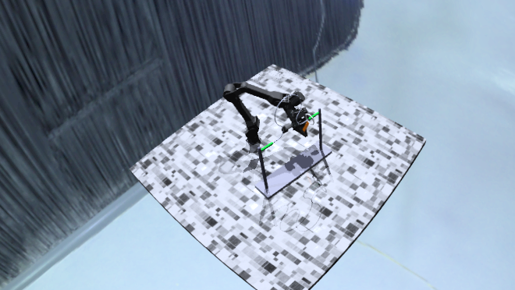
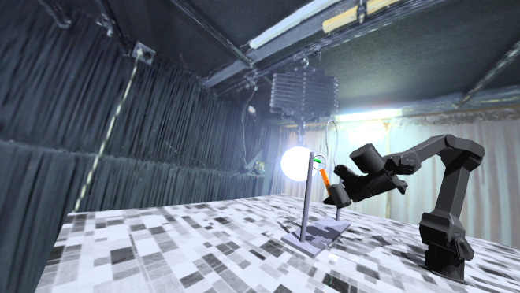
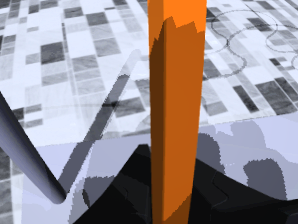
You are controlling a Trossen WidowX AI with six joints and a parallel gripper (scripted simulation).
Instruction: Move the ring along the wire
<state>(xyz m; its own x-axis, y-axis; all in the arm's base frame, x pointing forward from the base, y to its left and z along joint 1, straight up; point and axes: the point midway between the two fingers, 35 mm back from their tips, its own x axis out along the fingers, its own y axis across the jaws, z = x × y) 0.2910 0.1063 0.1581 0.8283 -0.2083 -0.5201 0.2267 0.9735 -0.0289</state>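
My gripper is shut on the orange handle, which slants up from the fingers to the ring. The thin ring is around the wire at the inner end of the green part beside the right post in the top view. Its exact clearance from the grey wire is too small to tell. The other green part is beside the left post. The wrist view does not show the ring.
The pale base plate joins both posts and lies under the gripper. One post stands at the left of the wrist view. The grey wire loops up close to the arm's wrist. A patterned table top surrounds the base.
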